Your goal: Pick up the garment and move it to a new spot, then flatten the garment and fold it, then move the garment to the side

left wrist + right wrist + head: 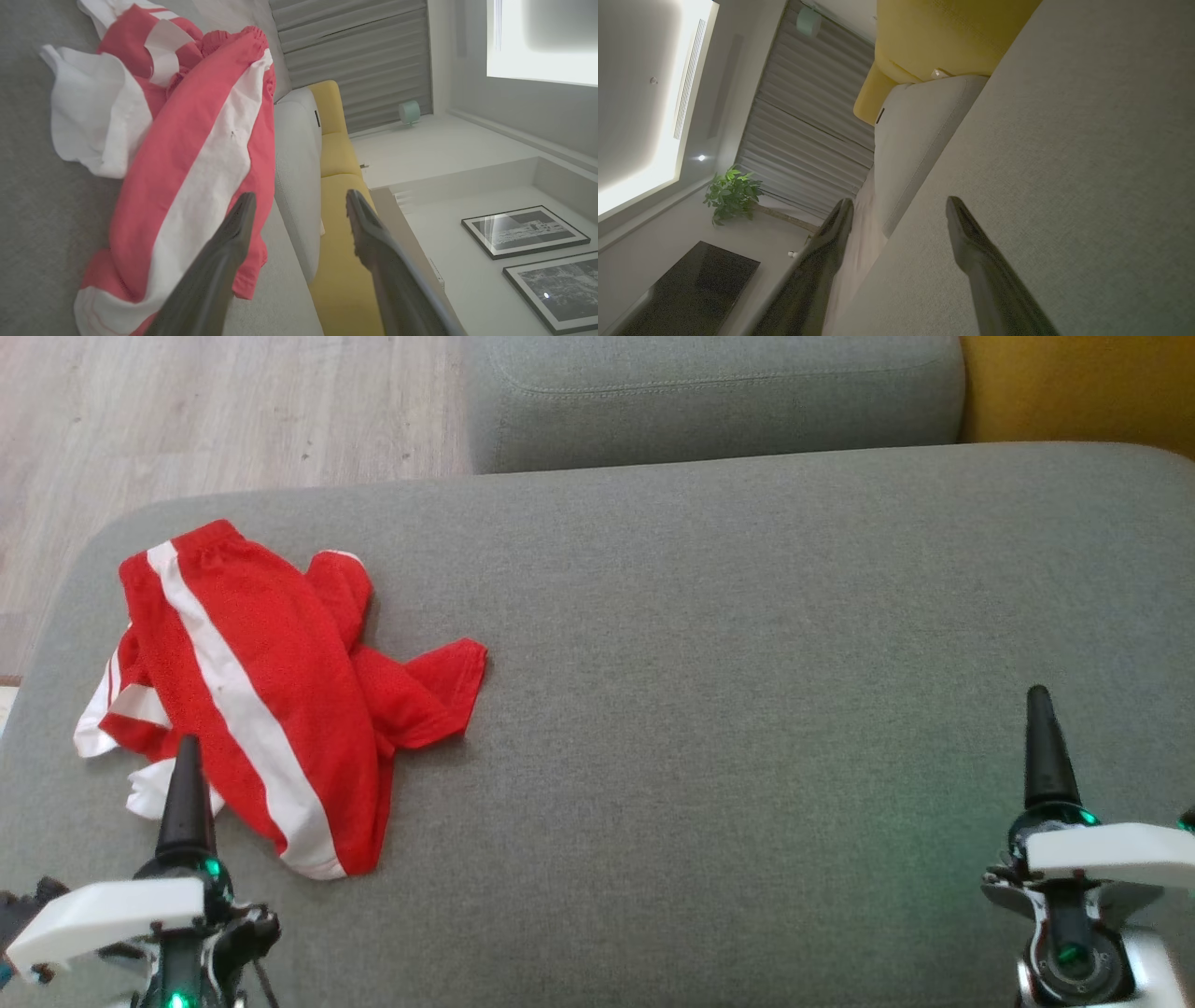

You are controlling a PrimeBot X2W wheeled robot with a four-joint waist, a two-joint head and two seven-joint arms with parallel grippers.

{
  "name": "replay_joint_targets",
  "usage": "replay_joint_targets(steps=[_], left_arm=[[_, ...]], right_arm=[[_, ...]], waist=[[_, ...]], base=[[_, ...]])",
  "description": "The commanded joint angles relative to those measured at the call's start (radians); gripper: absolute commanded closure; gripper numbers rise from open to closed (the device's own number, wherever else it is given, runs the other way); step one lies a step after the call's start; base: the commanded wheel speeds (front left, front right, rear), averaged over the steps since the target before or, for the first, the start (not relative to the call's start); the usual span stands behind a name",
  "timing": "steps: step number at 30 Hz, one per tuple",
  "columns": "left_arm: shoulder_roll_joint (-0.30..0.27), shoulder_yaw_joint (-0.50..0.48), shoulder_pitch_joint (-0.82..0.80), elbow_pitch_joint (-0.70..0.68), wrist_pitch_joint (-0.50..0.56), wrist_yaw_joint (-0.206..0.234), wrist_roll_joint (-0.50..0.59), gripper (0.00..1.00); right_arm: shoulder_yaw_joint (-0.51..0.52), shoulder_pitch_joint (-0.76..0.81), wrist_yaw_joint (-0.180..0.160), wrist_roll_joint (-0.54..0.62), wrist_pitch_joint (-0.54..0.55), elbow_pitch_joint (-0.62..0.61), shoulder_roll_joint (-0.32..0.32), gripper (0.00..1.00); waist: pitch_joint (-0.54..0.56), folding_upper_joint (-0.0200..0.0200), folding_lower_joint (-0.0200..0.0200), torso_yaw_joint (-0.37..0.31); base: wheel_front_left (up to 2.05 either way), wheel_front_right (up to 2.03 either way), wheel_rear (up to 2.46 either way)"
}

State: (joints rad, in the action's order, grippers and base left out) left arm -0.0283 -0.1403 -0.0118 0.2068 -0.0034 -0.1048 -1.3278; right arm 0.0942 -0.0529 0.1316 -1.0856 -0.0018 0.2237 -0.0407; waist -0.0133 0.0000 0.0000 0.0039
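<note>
Crumpled garment (271,700) at left edge of cushion (747,663), broad room rightward, both jaws apart.

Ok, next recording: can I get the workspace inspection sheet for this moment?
Surface: grey sofa cushion, broad and flat.
Job's things: red garment with white stripes, crumpled on the cushion's left part, not yet flattened or folded.
Clutter: nothing seen.
Grippers: left gripper open, at the garment's near edge, holding nothing; right gripper open over bare cushion, holding nothing.
Cables: thin dark wire at the left gripper's base.
Surroundings: second grey cushion, yellow sofa section, wooden floor, framed pictures, potted plant.
</note>
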Motion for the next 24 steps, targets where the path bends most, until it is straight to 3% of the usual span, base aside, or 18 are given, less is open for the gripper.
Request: replay_joint_targets(steps=[1,24], left_arm=[[-0.013,-0.007,-0.056,-0.051,-0.013,0.004,0.034,0.00],[-0.015,0.141,-0.037,-0.166,-0.080,0.054,0.509,0.00]], right_arm=[[-0.016,-0.052,0.000,0.046,-0.012,-0.049,-0.005,0.00],[-0.095,-0.057,0.000,0.442,-0.080,-0.086,-0.006,0.00]], waist=[[-0.001,0.0000,0.0000,-0.001],[-0.011,0.0000,0.0000,-0.006]], base=[[0.00,0.00,0.00],[0.00,0.00,0.00]])
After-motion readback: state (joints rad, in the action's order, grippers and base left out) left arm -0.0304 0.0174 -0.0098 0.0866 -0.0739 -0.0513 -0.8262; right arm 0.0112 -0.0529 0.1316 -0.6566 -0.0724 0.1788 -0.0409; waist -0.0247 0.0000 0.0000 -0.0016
